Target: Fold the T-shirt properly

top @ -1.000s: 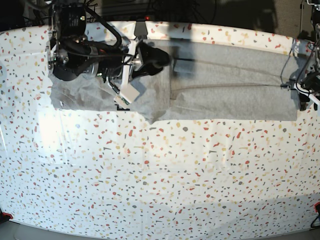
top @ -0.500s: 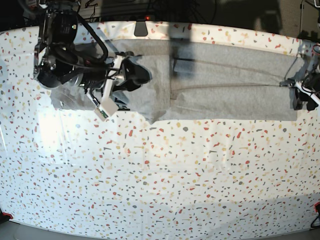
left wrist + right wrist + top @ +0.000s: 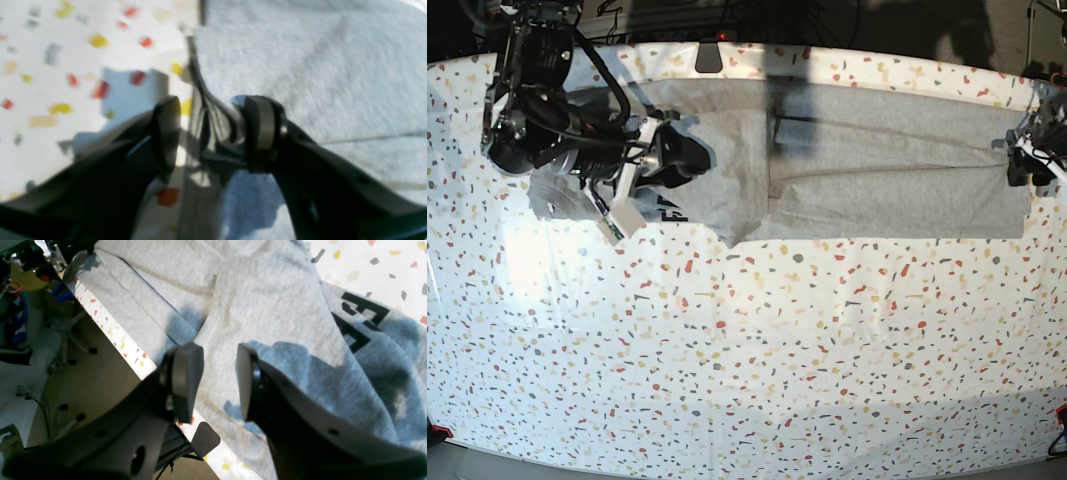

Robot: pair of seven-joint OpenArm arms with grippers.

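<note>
The light grey T-shirt lies flat along the table's far edge, with one end folded over near the middle. Black lettering shows on its left part, seen too in the right wrist view as black lettering. My right gripper hovers over that left part. Its jaws stand open, with only cloth showing through the gap. My left gripper is at the shirt's right end. There it is open and straddles the shirt's edge, one finger over the table, one over the cloth.
The speckled white table stretches towards the near side. A small black fitting sits at its far edge. Beyond that edge the right wrist view shows floor with cables and chair legs.
My right arm has drawn back to the left and slightly nearer, uncovering the folded flap and the lettering. My left gripper has shifted slightly farther back at the shirt's right end.
</note>
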